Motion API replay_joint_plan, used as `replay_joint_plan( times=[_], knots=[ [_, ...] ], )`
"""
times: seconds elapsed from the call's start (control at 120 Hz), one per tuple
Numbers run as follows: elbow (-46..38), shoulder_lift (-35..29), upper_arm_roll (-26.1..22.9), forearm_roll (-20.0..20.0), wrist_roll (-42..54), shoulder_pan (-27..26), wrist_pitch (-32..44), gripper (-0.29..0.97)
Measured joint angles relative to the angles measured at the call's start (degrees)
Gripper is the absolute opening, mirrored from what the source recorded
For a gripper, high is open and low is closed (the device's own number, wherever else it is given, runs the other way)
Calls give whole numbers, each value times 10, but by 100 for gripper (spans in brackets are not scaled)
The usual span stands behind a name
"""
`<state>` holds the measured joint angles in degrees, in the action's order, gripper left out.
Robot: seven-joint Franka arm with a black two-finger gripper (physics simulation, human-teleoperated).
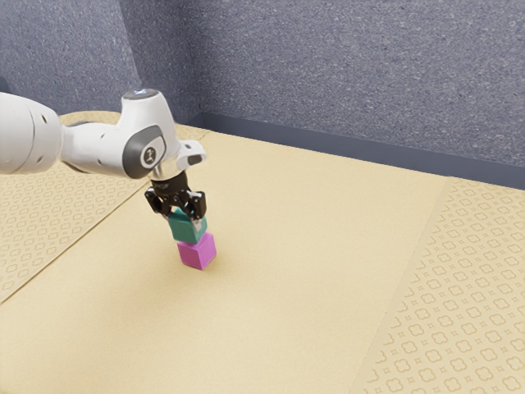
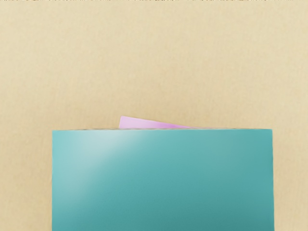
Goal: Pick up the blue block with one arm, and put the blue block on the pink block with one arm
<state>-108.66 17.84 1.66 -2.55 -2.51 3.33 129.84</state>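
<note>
Two blocks stand stacked at left centre of the exterior frame on the table (image 1: 328, 271): the blue block (image 1: 187, 227), clamped on two sides by the claw (image 1: 185, 210), appears seated on the pink block (image 1: 198, 251), presumably gripped to steady placement before release.

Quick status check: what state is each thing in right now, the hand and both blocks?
hand: shut on the blue block.
blue block: gripped, upright, resting on the pink block.
pink block: on the table, carrying the blue block, not quite aligned with it.
</note>
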Motion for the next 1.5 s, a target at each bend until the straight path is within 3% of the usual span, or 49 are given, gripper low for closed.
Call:
replay_joint_plan(
  times=[0.4, 1.0, 1.225, 1.5],
  knots=[
    [1, 12, 0, -24, 55, 2, 7, 33],
    [2, 14, -1, -29, 112, 2, 8, 35],
    [3, 20, -1, -41, 126, 2, 7, 56],
    [10, 13, -1, -44, 139, 1, 3, 65]
  ],
)
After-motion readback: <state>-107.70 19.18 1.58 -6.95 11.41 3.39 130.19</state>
